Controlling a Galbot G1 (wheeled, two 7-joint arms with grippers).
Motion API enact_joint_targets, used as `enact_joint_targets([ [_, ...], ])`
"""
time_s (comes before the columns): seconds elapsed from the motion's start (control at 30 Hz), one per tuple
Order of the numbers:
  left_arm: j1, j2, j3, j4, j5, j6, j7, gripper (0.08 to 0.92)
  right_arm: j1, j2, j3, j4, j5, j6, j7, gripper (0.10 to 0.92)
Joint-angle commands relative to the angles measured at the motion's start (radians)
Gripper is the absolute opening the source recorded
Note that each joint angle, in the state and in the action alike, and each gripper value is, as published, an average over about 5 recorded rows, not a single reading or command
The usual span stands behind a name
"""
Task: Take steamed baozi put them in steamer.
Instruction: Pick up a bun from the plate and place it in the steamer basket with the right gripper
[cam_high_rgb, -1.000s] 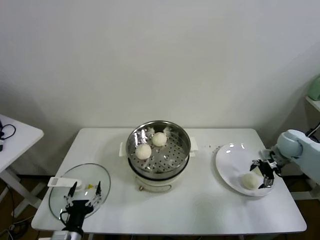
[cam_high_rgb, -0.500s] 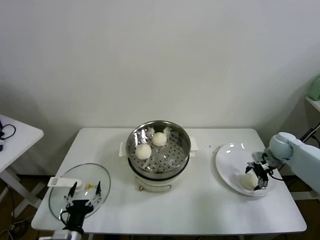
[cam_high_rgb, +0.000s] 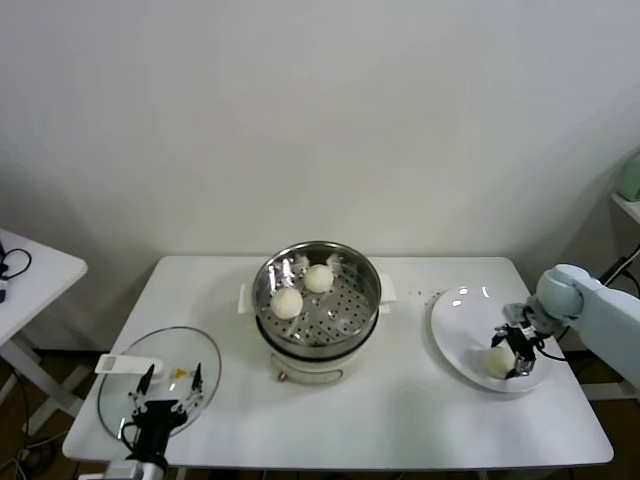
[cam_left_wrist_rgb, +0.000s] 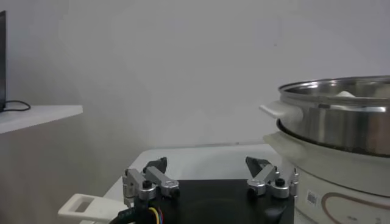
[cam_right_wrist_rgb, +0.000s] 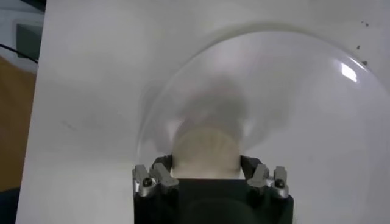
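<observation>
Two buns (cam_high_rgb: 287, 301) lie on the steamer's (cam_high_rgb: 317, 300) perforated tray at desk (cam_high_rgb: 400, 410) centre. Right hand (cam_high_rgb: 516, 352), fingers apart, straddles a third bun (cam_right_wrist_rgb: 207, 150) on the white plate (cam_high_rgb: 455, 330). Left hand (cam_high_rgb: 160, 408) hangs spread above the glass lid (cam_high_rgb: 125, 390).

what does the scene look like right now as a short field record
steamer: steel pot mid-table, uncovered
baozi in steamer: two on the perforated tray
baozi on plate: one, on the white plate at table's right
right pincer: down at the plate, fingers either side of that baozi, touching it
left pincer: open, idle over the glass lid at the table's front left
fourth baozi: not seen
</observation>
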Motion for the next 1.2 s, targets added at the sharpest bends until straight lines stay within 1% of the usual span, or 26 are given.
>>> enact_joint_targets([
  [0.03,0.001,0.000,0.000,-0.002,-0.002,-0.001,0.000,0.823,0.072,-0.005,-0.037,0.046,0.019,0.007,-0.014,0.729],
  [0.17,0.003,0.001,0.001,-0.006,-0.002,-0.001,0.002,0.823,0.231,-0.011,-0.132,0.139,0.020,0.053,-0.046,0.729],
  [0.3,0.006,0.002,0.003,-0.012,0.000,-0.001,0.003,0.823,0.454,0.007,-0.252,0.269,-0.009,0.134,-0.077,0.729],
  [0.47,0.010,0.002,0.004,-0.018,0.004,0.000,0.004,0.823,0.646,0.071,-0.318,0.403,-0.088,0.244,-0.091,0.733],
  [0.6,0.013,0.000,0.006,-0.021,0.009,0.001,0.004,0.823,0.719,0.139,-0.317,0.466,-0.139,0.315,-0.093,0.737],
  [0.9,0.028,-0.002,0.003,-0.026,0.013,0.000,0.003,0.823,0.735,0.306,-0.286,0.536,-0.233,0.413,-0.084,0.738],
  [1.2,0.048,-0.003,-0.001,-0.028,0.016,-0.001,0.002,0.823,0.610,0.526,-0.274,0.487,-0.293,0.425,-0.070,0.738],
])
